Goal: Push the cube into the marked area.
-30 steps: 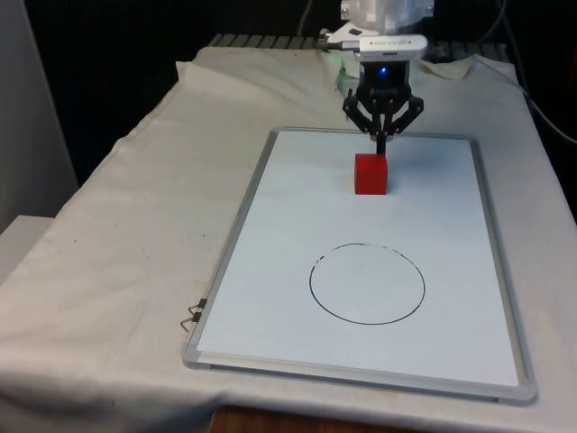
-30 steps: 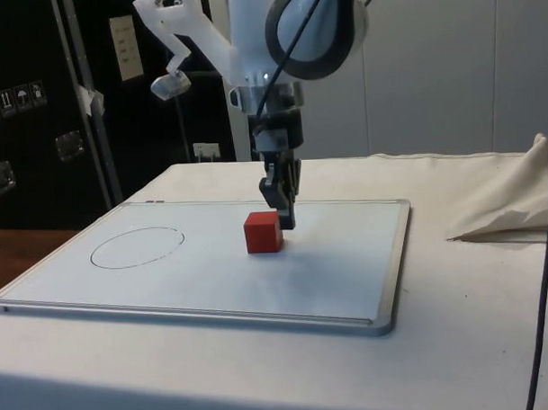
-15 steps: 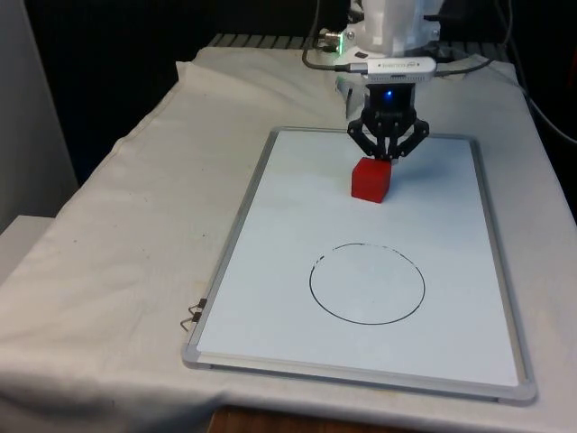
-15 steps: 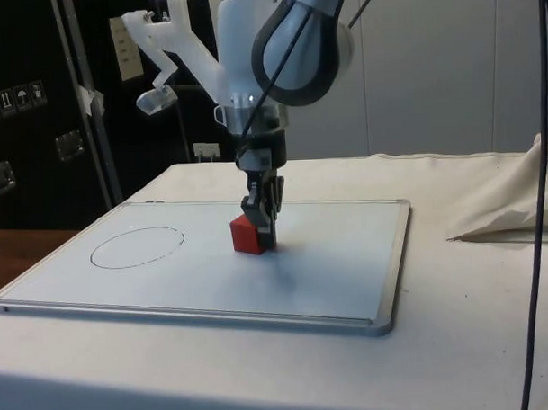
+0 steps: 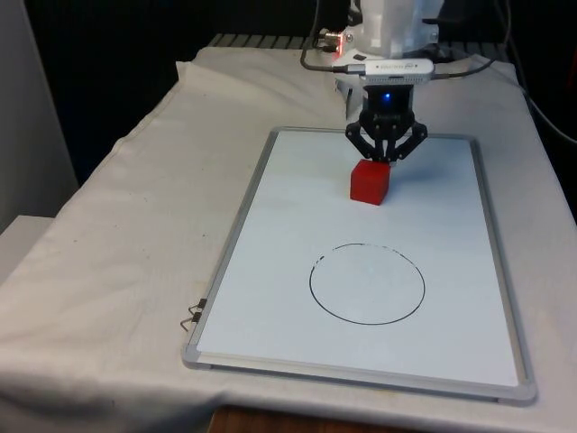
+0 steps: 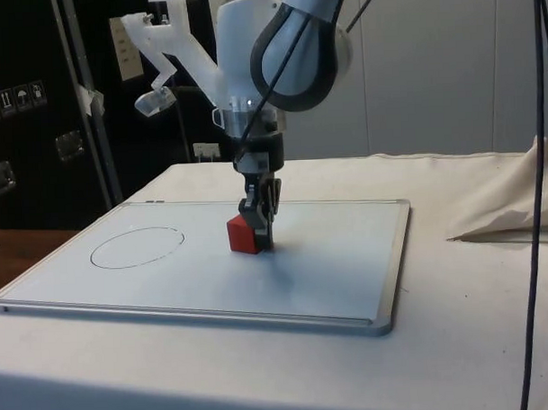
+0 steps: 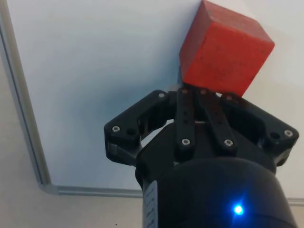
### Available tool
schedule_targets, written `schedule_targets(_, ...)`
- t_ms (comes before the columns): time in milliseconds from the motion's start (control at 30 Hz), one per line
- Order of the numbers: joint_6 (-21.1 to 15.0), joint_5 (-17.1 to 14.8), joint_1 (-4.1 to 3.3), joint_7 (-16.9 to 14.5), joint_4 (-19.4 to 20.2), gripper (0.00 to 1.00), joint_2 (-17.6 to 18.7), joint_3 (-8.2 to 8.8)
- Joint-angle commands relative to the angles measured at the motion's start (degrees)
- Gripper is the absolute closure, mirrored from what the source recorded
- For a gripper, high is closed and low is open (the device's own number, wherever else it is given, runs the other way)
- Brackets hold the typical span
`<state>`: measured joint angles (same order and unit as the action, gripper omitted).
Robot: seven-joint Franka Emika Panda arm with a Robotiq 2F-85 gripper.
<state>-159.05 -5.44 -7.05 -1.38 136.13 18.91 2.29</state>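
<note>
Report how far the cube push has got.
Done: the gripper is down on the whiteboard with its shut fingers pressed against the far side of the red cube. In hand: the push itself, with the cube skewed on the board, partway towards the drawn circle. Left: the cube lies fully outside the circle, with bare board between them, so most of the travel remains.

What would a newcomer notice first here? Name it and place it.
The small red cube on the white board, with the black gripper pressed against its far side, jaws closed together. Next, the black drawn circle nearer the camera in the front view, with a gap of bare board between it and the cube.
</note>
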Motion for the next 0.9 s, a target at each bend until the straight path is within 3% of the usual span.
schedule_targets(0,0.57,0.23,0.4,-0.63,-0.34,1.0,0.06,0.34)
schedule_targets(233,3.15,0.4,0.17,-2.35,-3.04,1.0,0.86,2.75)
schedule_targets(333,3.67,0.11,0.06,-2.81,-3.84,1.0,0.92,3.09)
schedule_targets(833,6.76,0.46,0.23,-4.7,-15.36,1.0,9.28,4.13)
schedule_targets(867,5.96,0.11,0.0,-4.47,-14.73,1.0,9.05,3.95)
